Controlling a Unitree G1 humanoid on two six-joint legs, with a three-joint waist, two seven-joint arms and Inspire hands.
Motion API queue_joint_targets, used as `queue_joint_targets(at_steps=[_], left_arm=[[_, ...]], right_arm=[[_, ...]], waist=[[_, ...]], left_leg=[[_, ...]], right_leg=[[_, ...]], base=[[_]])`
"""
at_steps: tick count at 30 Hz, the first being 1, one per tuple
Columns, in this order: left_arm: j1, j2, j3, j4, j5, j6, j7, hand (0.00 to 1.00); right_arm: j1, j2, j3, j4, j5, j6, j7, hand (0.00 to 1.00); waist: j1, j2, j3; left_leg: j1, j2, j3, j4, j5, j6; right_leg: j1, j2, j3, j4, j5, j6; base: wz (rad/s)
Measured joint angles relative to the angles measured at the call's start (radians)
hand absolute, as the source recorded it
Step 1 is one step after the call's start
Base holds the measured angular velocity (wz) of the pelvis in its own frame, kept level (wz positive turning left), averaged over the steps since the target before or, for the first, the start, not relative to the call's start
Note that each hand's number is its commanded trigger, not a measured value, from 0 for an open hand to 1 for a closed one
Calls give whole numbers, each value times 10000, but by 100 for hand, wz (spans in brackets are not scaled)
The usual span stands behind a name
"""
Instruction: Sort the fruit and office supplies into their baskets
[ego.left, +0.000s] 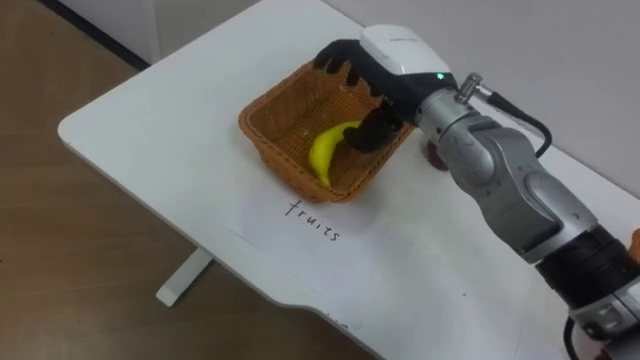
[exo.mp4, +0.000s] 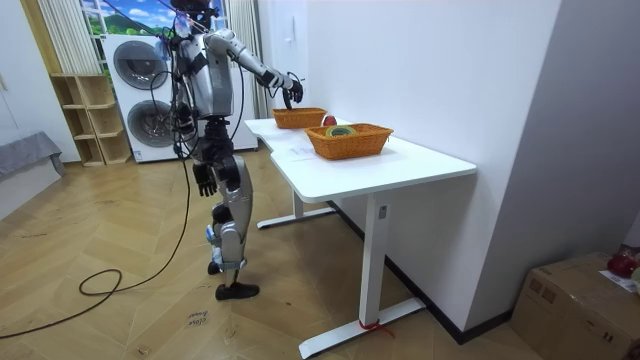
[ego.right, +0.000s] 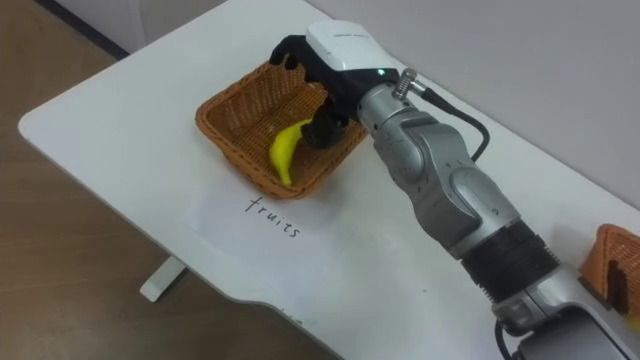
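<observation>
Robot is standing on the wood floor at the end of the white table (ego.left: 150, 110), toward the room view's left, and is reaching its right arm out over the tabletop.

Two wicker baskets are sitting on the table. The fruit basket (ego.left: 280, 155) is under the reaching arm. The second basket (exo.mp4: 350, 140) is sitting further along, nearer the room camera, with a gap between them.

Right hand (ego.left: 390, 55) is hovering over the far rim of the fruit basket, palm down. I am seeing its fingers (ego.left: 340, 65) hanging loose and spread, holding nothing. The thumb is pointing down at the banana's upper end; I cannot tell whether it touches.

Left hand (exo.mp4: 205, 181) is hanging by the robot's hip. It is too small there for me to tell its state.

A paper sheet (ego.left: 290, 225) with a handwritten word is lying flat just in front of the fruit basket.

Banana (ego.left: 328, 150) is lying inside the fruit basket, against the near wall.

A small red round item (exo.mp4: 328, 120) is sitting on the table between the baskets.
</observation>
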Motion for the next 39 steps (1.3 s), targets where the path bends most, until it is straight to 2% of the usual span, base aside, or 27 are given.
queue_joint_targets(at_steps=[6, 14, 20, 27, 31, 32, 34, 35, 39], left_arm=[[40, -31, 23, -298, 8, -3, 54, 0], [48, -33, 17, -363, -5, -4, 143, 0], [94, -35, 28, -395, -8, -4, 153, 0], [384, -125, 34, -392, -96, 12, 282, 0], [579, -179, 30, -386, -106, 38, 277, 0], [602, -185, 31, -372, -116, 37, 277, 0], [607, -256, 32, -205, -125, 38, 280, 0], [601, -284, 35, -186, -129, 40, 280, 0], [621, -486, 63, -184, -116, 134, 279, 0]], right_arm=[[-1, -2, -4, -2, -7, -21, 0, 0], [8, -2, -5, -14, 62, -106, -7, 0], [21, -2, -7, -74, 178, -111, -9, 0], [89, -86, -202, -105, 862, -206, -210, 0], [91, -75, -679, 342, 1592, -331, -600, 0], [91, -74, -748, 378, 1792, -332, -668, 0], [93, -73, -1036, 506, 2391, -453, -984, 0], [101, -72, -1104, 544, 2490, -498, -1062, 0], [548, 42, -1817, 637, 2944, -579, -1513, 0]], waist=[[-12, -40, -33], [-40, 13, -31], [-38, 97, -114], [-114, 33, -164], [-256, 75, -132], [-295, 91, -120], [-382, 227, -25], [-406, 266, -8], [-585, 525, -72]], left_leg=[[-13, -8, -1, 31, 3, 3], [6, -15, -14, 96, 3, 3], [26, -23, -12, 153, 3, 3], [177, -33, 12, 178, 2, 2], [275, -35, 14, 197, 0, 0], [277, -36, 14, 205, 0, 0], [306, -34, 73, 250, -4, -2], [309, -34, 91, 255, -5, -1], [289, -34, 121, 280, -5, 2]], right_leg=[[-30, -6, 7, 0, 0, 0], [33, -9, 10, 0, 0, 0], [96, -10, 12, 4, 0, 0], [260, -14, 102, 6, 0, 0], [414, -20, 76, 7, 1, -1], [423, -22, 75, 10, 1, -1], [461, -23, 115, 11, 1, -1], [461, -27, 122, 12, 1, -1], [452, -45, 133, 18, 3, -4]], base=[[0], [0], [0], [0], [0], [0], [-6], [-8], [0]])
